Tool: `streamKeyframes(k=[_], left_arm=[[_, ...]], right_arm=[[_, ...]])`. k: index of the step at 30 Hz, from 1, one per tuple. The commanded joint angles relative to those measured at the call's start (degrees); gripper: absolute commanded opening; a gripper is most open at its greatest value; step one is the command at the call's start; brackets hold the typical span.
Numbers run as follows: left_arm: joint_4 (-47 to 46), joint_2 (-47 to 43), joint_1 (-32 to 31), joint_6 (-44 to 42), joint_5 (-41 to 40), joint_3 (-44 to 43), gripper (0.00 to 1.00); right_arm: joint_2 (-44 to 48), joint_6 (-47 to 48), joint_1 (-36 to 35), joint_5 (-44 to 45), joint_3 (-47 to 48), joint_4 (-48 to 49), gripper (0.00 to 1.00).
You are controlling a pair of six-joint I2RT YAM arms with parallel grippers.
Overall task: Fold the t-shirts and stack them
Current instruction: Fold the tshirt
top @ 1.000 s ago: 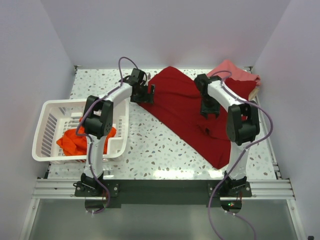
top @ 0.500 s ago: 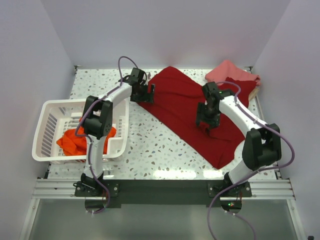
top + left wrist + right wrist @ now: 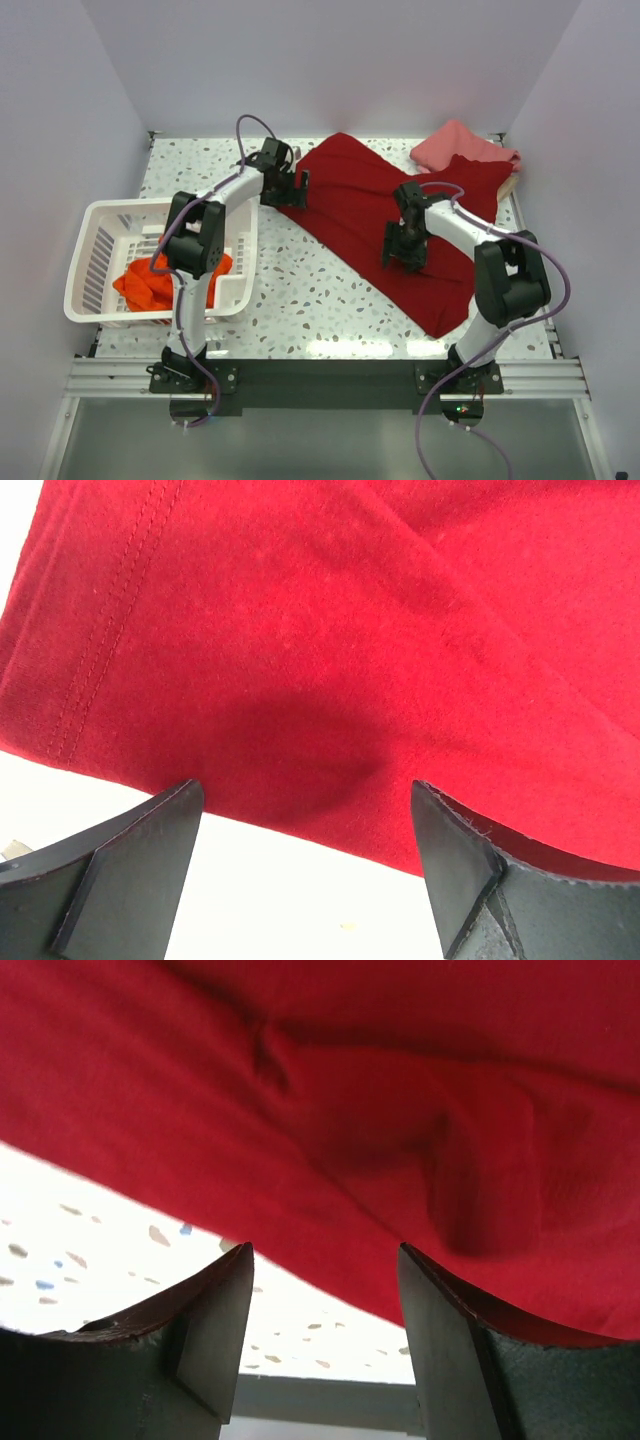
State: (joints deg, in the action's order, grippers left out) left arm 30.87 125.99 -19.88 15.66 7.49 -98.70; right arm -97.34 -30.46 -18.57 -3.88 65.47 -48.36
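Note:
A large dark crimson t-shirt (image 3: pixel 355 195) lies spread diagonally across the speckled table. My left gripper (image 3: pixel 298 190) hangs open at its back left edge. In the left wrist view that gripper (image 3: pixel 305 795) straddles the hemmed cloth edge (image 3: pixel 300 630) with nothing pinched. My right gripper (image 3: pixel 403 258) is open and low over the shirt's near left edge. The right wrist view shows this gripper (image 3: pixel 325 1255) with wrinkled crimson cloth (image 3: pixel 350 1080) just beyond its fingertips. A folded pink t-shirt (image 3: pixel 460 145) sits at the back right. A bright orange-red t-shirt (image 3: pixel 150 285) lies crumpled in the basket.
A white slotted plastic basket (image 3: pixel 95 255) stands at the left, beside the left arm's base. A tan sliver (image 3: pixel 512 187) shows at the right wall under the pink shirt. White walls close in the table on three sides.
The right arm has swung from the shirt's middle back toward its near left edge, and its jaws have widened a little. The left arm has stayed put.

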Motion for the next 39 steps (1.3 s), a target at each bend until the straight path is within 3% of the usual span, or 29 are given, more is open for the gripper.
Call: streamKeyframes(k=[1,20,27,33,39], left_arm=[[-1.60,-3.83,0.72,-0.54,0.34,0.61,0.90],[-2.40,-3.74,2.65,-0.54,1.13,2.01,0.90],[-2.75,-4.27,2.83,-0.28,1.48,2.81,0.90],[-2.84,-4.18,2.83,-0.37,1.57,2.63,0.90],[-2.92,-4.00,2.83,-0.28,1.83,2.37,0.90]], right_arm=[[-1.62,-1.97,-0.07,3.70,-0.26,3.27,0.62],[-7.69,1.01,1.08,26.10,12.30,-2.80,0.62],[-5.14,3.03,1.34,29.19,19.33,-1.21,0.63],[-0.58,4.79,1.43,27.54,22.16,-5.07,0.65],[5.22,0.32,3.18,17.87,12.49,-4.99,0.64]])
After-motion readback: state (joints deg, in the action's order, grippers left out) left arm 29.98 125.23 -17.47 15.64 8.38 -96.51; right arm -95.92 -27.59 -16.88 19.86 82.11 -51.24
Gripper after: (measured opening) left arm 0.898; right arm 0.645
